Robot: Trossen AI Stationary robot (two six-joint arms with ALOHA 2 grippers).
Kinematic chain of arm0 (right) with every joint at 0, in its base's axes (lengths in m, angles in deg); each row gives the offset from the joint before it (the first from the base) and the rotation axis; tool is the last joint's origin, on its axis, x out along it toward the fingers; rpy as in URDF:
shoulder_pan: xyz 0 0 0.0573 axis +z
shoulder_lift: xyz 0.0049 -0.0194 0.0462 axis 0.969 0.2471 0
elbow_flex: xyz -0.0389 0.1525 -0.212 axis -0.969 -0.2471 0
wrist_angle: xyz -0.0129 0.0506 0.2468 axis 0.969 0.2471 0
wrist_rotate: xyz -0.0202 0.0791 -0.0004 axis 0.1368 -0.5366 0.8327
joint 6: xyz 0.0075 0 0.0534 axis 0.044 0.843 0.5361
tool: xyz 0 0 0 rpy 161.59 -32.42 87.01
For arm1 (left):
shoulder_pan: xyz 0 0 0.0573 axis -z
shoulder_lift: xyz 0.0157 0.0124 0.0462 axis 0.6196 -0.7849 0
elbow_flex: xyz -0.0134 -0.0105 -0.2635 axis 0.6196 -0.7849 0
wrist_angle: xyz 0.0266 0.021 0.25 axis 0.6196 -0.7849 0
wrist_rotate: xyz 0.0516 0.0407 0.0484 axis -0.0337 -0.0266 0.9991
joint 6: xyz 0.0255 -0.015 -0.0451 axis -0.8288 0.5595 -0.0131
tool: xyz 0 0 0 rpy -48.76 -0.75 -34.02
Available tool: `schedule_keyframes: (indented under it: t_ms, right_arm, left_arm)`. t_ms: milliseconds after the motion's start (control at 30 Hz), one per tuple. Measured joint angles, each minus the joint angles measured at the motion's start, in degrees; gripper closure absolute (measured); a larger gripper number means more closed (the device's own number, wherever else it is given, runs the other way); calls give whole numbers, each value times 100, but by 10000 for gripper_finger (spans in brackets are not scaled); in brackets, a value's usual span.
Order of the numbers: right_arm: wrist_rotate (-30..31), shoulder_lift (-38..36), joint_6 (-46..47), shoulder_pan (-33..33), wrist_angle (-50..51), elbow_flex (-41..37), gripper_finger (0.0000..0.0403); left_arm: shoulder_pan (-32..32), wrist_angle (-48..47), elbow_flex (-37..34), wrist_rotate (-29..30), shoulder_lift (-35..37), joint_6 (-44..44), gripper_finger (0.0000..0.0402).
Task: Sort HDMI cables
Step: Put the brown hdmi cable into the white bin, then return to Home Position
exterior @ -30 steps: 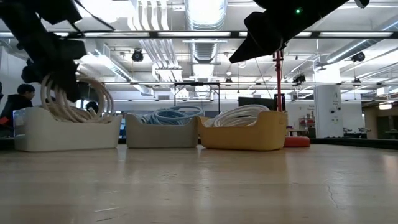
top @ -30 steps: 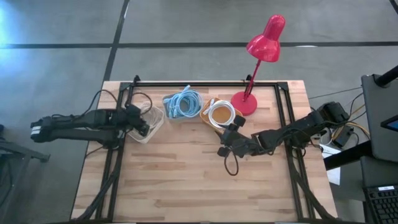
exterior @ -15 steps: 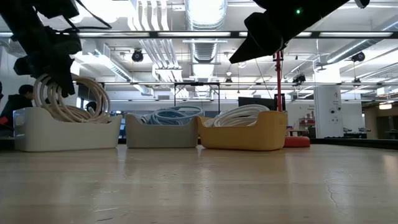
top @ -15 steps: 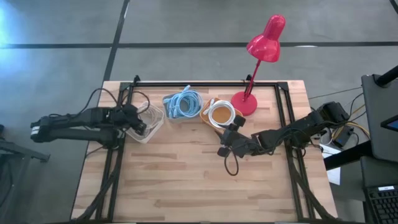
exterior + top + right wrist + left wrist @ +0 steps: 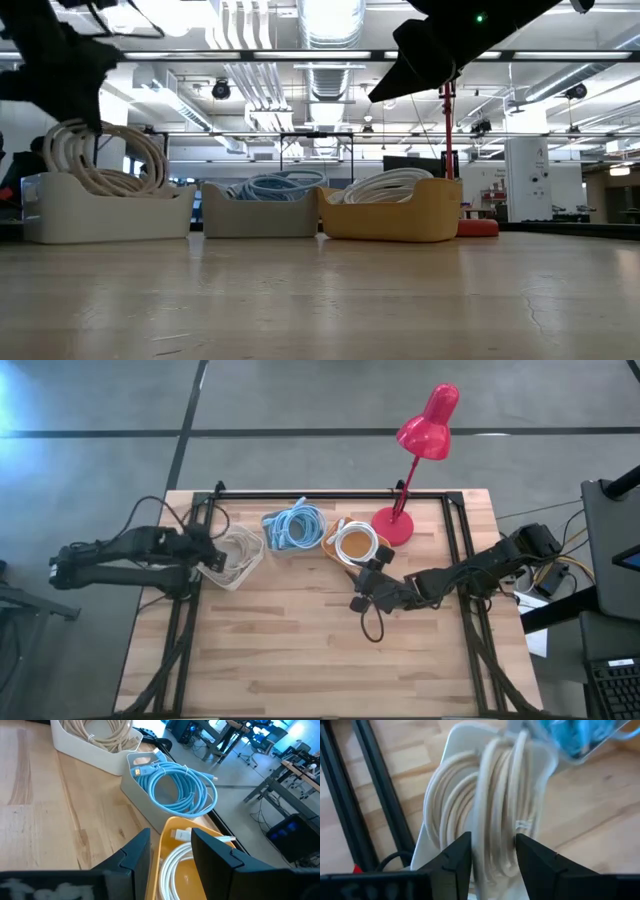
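Note:
Beige HDMI coils (image 5: 232,550) (image 5: 490,795) stand on edge in a white bin (image 5: 100,212) at the far left. Blue coils (image 5: 293,528) (image 5: 177,785) lie in a grey bin beside it. White coils (image 5: 355,543) (image 5: 390,183) fill an orange bin (image 5: 390,222). My left gripper (image 5: 207,550) (image 5: 492,836) is open, just left of the white bin and above the beige coils (image 5: 105,160), touching nothing. My right gripper (image 5: 362,582) (image 5: 170,832) is open, hovering at the orange bin's near side.
A red desk lamp (image 5: 415,460) stands at the far right of the bins, its base (image 5: 393,525) next to the orange bin. A black wire loop (image 5: 372,625) hangs by my right arm. Black frame rails (image 5: 185,610) run along the table's sides. Bare wood fills the near half.
My left gripper has let go of a beige coil, risen and drawn back toward the table's left edge. The coil has stayed in the white bin, standing on edge against the other beige coils. My right arm has kept still.

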Motion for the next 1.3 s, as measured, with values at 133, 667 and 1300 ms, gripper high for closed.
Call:
schedule_keyframes:
  t_ms: [133, 667, 1300]
  right_arm:
    - [0, 0, 0, 0, 0, 0, 264]
    - [76, -358, -31, 9, 197, -2, 281]
    - [-1387, -3775, -298, -211, 1067, -1341, 374]
  left_arm:
    - [2, -40, 428, 165, -16, -128, 260]
    - [27, 1943, 513, 1501, -384, -2420, 289]
    - [598, 5576, -1284, 916, 14, -5547, 400]
